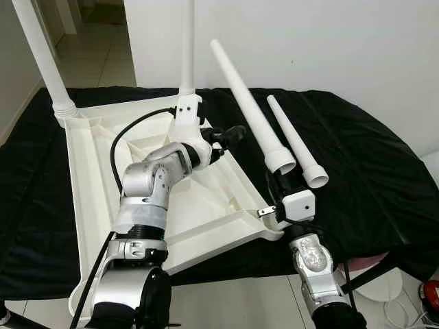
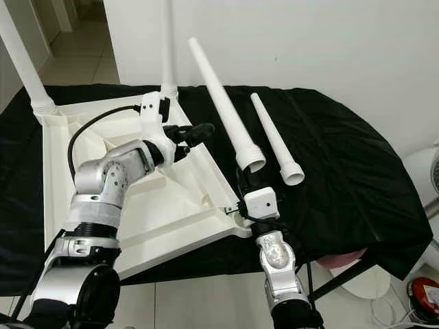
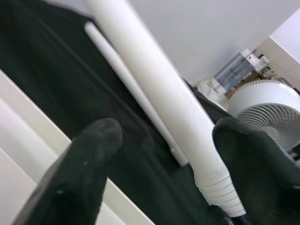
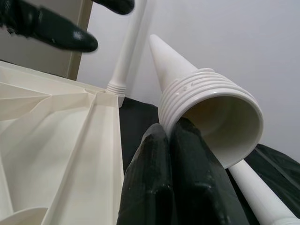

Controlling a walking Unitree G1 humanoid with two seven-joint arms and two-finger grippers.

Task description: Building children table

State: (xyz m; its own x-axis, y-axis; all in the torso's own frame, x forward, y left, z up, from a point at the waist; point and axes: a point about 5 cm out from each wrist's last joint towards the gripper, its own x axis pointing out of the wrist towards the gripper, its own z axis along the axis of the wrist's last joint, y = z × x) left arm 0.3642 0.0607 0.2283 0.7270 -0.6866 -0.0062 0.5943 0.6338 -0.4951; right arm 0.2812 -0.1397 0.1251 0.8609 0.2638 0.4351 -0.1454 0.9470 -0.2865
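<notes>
The white table top (image 1: 89, 157) lies upside down on a black cloth (image 1: 370, 178). Two white legs stand upright in its far corners (image 1: 41, 62) (image 1: 186, 48). A third leg (image 1: 243, 96) is raised and tilted, its tip toward the wall. My right gripper (image 1: 276, 179) is shut on the wall of this leg's threaded open end (image 4: 206, 93), beside the table top's near right corner. My left gripper (image 1: 230, 135) is open beside the lower part of the raised leg (image 3: 154, 79), with nothing between its fingers. A fourth leg (image 1: 295, 140) lies loose on the cloth further right.
A white wall rises just behind the cloth-covered surface. A white fan (image 3: 267, 103) stands off to the right. On the floor at the front right are a red object (image 1: 429, 295) and a white base (image 1: 381, 284). Bare black cloth lies to the right of the loose leg.
</notes>
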